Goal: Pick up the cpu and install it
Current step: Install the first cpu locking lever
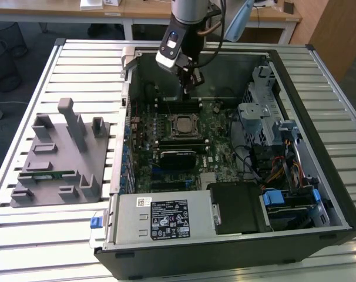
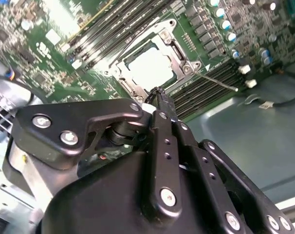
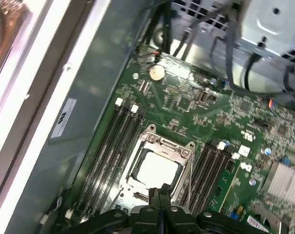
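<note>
The cpu [image 1: 181, 124] lies flat inside the black-framed motherboard socket [image 1: 170, 133], its silver top facing up; in both wrist views it is a bright square [image 2: 148, 67] [image 3: 155, 169] within the metal frame. My gripper [image 1: 190, 88] hangs above the board inside the computer case, over the case's rear side and a little behind the socket. Its black fingers [image 2: 160, 105] [image 3: 159, 195] are pressed together with nothing visible between them. The gripper is not touching the cpu.
Memory slots [image 3: 113, 141] flank the socket on both sides. A grey fixture block [image 1: 54, 153] holding a green memory stick [image 1: 49, 174] stands on the slatted table at the exterior view's left. The power supply [image 1: 163, 217], drive cage [image 1: 266, 111] and cables [image 1: 272, 164] crowd the case.
</note>
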